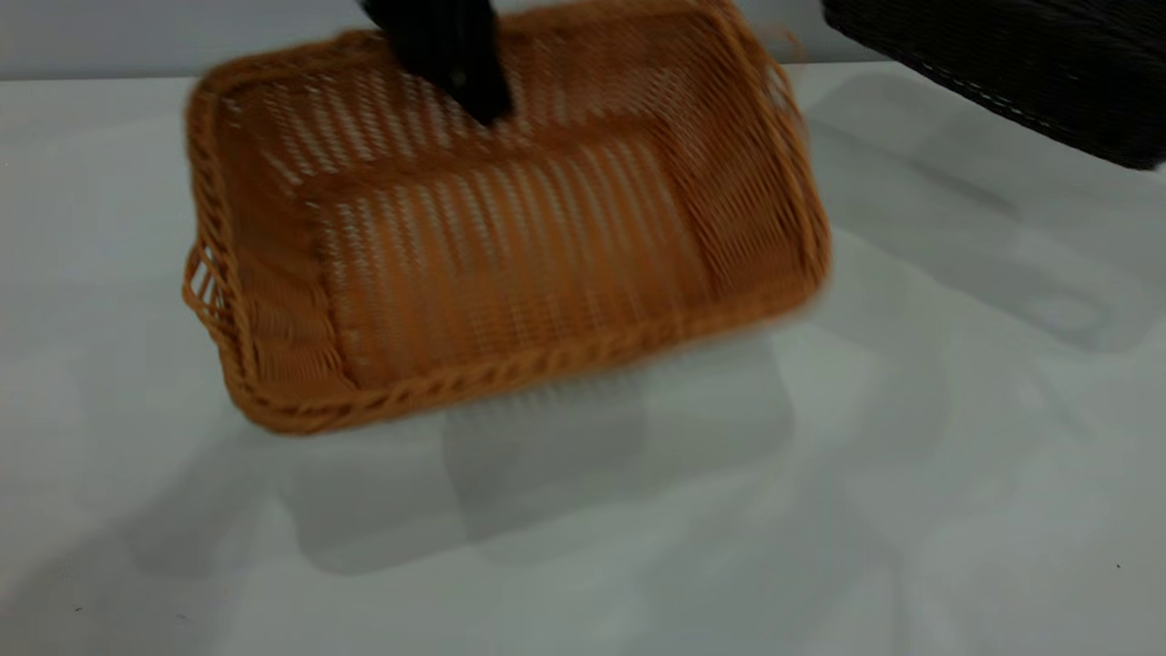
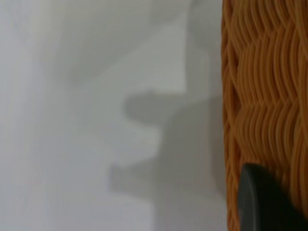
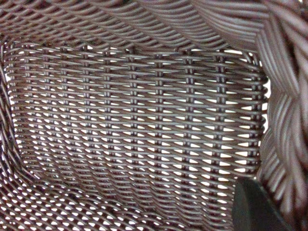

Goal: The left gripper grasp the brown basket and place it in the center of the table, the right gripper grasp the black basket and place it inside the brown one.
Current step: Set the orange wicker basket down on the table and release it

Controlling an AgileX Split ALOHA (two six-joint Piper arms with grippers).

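Observation:
The brown basket (image 1: 510,237) hangs tilted above the table (image 1: 911,510), its open side facing the camera and its shadow on the surface below. My left gripper (image 1: 483,100) is shut on its far long rim. In the left wrist view one dark finger (image 2: 262,202) lies against the orange weave (image 2: 269,96). The black basket (image 1: 1029,64) is held up at the far right, partly out of frame. The right wrist view looks into the black basket (image 3: 134,120), with one finger (image 3: 255,207) inside beside the braided rim (image 3: 288,120). The right gripper is out of the exterior view.
The pale table surface spreads wide below and in front of both baskets, with only soft shadows on it. A grey wall runs behind the table's far edge (image 1: 91,80).

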